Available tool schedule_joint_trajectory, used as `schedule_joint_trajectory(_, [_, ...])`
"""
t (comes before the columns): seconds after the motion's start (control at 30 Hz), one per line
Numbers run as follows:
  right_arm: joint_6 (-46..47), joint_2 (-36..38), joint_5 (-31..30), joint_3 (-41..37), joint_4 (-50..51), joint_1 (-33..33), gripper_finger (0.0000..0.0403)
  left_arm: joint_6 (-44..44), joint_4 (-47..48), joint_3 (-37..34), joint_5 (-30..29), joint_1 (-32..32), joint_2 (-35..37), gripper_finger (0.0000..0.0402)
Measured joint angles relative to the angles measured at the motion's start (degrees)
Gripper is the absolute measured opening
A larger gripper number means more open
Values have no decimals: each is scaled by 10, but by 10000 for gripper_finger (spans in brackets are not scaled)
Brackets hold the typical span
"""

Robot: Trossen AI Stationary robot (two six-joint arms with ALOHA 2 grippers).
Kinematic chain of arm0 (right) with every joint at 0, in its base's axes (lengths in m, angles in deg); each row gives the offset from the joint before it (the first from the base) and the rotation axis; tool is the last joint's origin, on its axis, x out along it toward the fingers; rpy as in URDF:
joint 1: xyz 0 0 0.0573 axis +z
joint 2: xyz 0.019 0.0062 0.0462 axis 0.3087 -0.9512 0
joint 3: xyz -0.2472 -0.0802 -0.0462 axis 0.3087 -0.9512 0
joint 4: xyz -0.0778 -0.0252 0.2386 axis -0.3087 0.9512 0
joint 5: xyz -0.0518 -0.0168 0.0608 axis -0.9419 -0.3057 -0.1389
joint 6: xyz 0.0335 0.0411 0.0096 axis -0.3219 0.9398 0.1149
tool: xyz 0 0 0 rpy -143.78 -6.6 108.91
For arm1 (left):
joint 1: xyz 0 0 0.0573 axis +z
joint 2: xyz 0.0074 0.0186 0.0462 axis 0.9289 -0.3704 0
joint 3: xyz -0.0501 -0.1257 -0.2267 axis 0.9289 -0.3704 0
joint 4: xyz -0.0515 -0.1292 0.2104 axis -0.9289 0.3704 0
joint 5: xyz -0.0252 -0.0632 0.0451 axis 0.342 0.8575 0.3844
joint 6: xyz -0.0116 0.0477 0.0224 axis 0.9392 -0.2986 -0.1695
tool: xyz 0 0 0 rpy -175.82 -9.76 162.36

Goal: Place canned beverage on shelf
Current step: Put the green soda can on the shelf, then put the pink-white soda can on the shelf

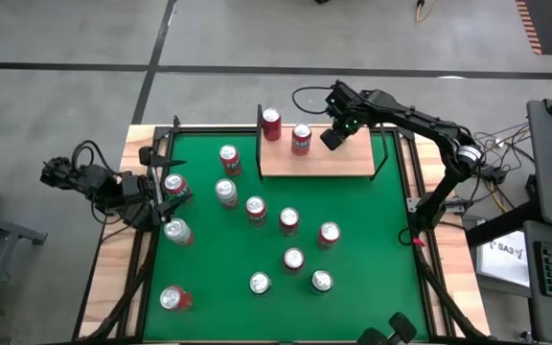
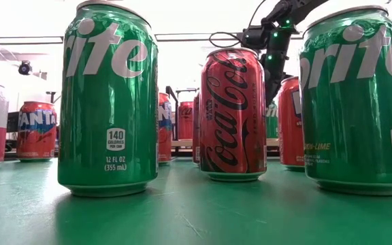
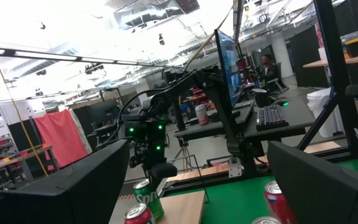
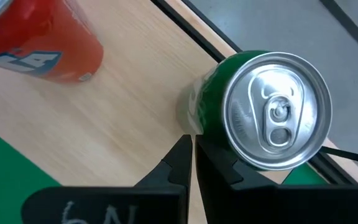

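Observation:
The shelf (image 1: pixel 343 161), a light wood board with black uprights, lies at the far side of the green table. Two red cans (image 1: pixel 271 125) (image 1: pixel 302 140) stand on it. A green canned beverage (image 4: pixel 272 112) stands upright on the board (image 4: pixel 123 124) near its edge. It also shows in the left wrist view (image 3: pixel 149 198). My right gripper (image 4: pixel 194 155) hangs over the shelf's right part (image 1: pixel 333 137), its fingers shut together right beside the green can's side. My left gripper (image 1: pixel 166 187) waits open and empty at the table's left edge. My right gripper has its shut fingers (image 4: pixel 219 165) close against the green can's side wall (image 4: pixel 197 106), coming from above and slanting down. I cannot tell whether they touch it. The can stands upright on its base on the shelf board.
Several more cans (image 1: pixel 257 206) stand scattered over the green felt, some close to my left gripper (image 1: pixel 173 184). In the low view, tall green cans (image 2: pixel 107 95) and a red can (image 2: pixel 233 112) stand near the front. Cables (image 1: pixel 487 158) lie beyond the table's right edge.

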Motion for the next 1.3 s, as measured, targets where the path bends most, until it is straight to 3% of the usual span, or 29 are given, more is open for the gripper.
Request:
schedule_joint_trajectory(0.47, [4, 0, -12, 0, 6, 0, 13, 0, 0, 0, 0, 0, 0, 366])
schedule_joint_trajectory(0.7, [27, 0, 37, 10, -46, 9, 13, 0, 0, 0, 0, 0, 0, 366])
schedule_joint_trajectory(0.93, [26, -4, 6, 14, -108, 3, 13, 0, -1, 0, 0, 0, 0, 366])
schedule_joint_trajectory(1.3, [-1, -1, -5, 28, -95, 9, 13, 0, -2, 0, 0, 0, 0, 366])
